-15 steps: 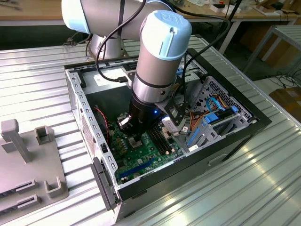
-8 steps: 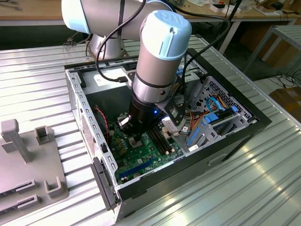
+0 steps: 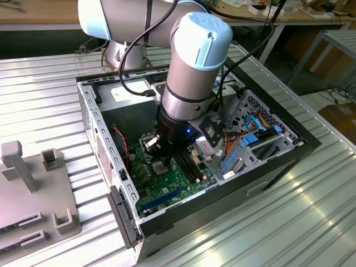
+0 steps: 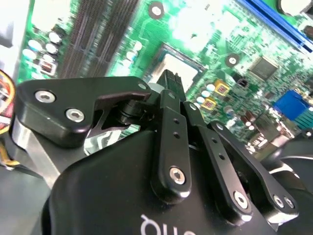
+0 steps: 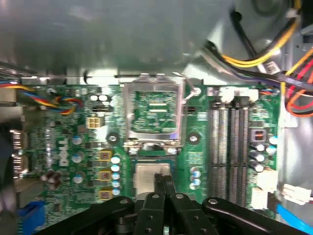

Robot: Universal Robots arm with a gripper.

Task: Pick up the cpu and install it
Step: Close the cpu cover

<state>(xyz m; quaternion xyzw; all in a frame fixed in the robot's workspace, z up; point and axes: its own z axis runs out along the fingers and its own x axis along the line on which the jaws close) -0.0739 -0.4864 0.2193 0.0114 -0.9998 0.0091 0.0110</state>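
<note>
cpu [image 5: 145, 175] looks seated flat in the motherboard [image 5: 73, 147] socket, retention frame [image 5: 152, 112] open and not yet latched; pincer [image 5: 161, 177] closed, tips together and empty, at the cpu's face, contact unclear.

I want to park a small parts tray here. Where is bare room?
The ribbed table is bare at the exterior view's lower right, beside the case, and in the strip between case and grey fixture. Inside the case it is crowded: arm, cables, motherboard.
</note>
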